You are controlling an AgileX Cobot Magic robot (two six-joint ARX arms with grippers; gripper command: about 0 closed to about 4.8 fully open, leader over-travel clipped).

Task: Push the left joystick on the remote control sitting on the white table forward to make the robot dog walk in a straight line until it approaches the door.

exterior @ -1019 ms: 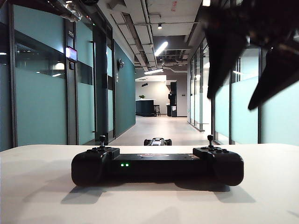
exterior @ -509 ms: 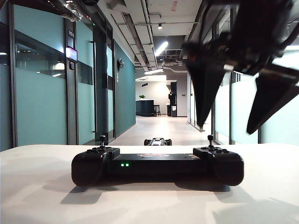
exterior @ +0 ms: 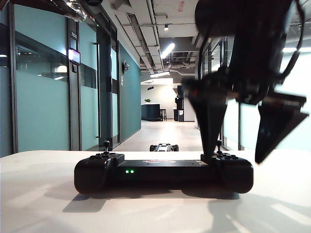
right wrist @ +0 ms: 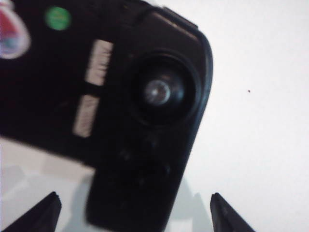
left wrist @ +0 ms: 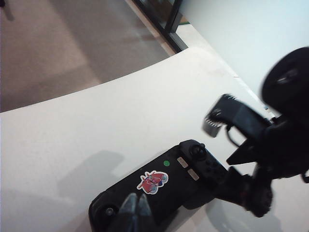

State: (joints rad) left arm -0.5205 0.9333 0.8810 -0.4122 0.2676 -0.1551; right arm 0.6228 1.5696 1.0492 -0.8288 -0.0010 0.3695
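A black remote control [exterior: 163, 171] lies on the white table [exterior: 39, 194], with the left joystick [exterior: 106, 144] and the right one [exterior: 218, 143] standing upright. My right gripper [exterior: 233, 159] hangs open over the controller's right end, one finger on each side of that grip [right wrist: 145, 159]. In the left wrist view my left gripper [left wrist: 135, 198] is shut and empty, hovering high above the table. The small black robot dog [exterior: 164, 147] stands on the corridor floor beyond the table. Which door is meant I cannot tell.
A long corridor with teal glass walls and dark door frames [exterior: 104, 92] runs away behind the table. The controller carries a red sticker [left wrist: 153, 181] and a lit green light [exterior: 129, 171]. The right arm [left wrist: 270, 145] looms over the controller's right end.
My right gripper has come down from the upper right onto the controller's right end, with its jaws spread wider. The controller and the robot dog have not moved.
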